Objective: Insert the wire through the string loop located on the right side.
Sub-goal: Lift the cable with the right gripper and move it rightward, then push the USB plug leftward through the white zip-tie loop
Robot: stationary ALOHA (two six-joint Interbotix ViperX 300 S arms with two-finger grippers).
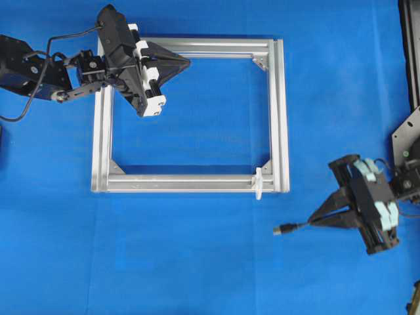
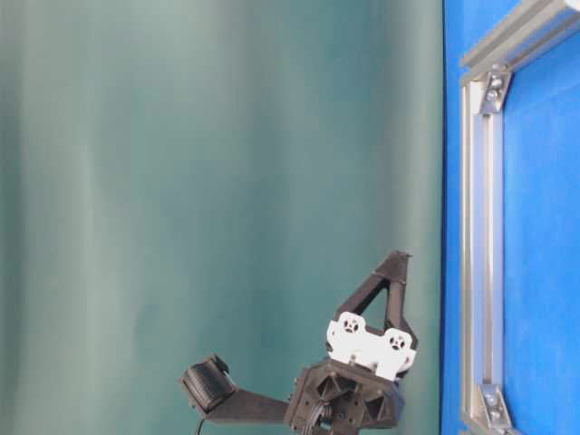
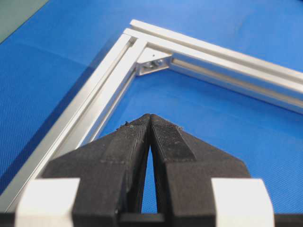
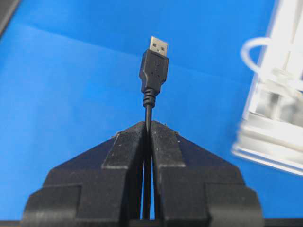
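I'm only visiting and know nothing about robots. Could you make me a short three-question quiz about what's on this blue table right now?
1. True or false: the right gripper is shut on the wire.
2. Where does the string loop stand on the silver frame? A) top rail, left end B) bottom rail, near the right corner C) middle of the left rail
3. Fill in: the left gripper, shut on nothing, sits over the frame's top-____ corner in the overhead view.

Key: 1 true; 2 B; 3 left. The plug has not yet reached the loop.
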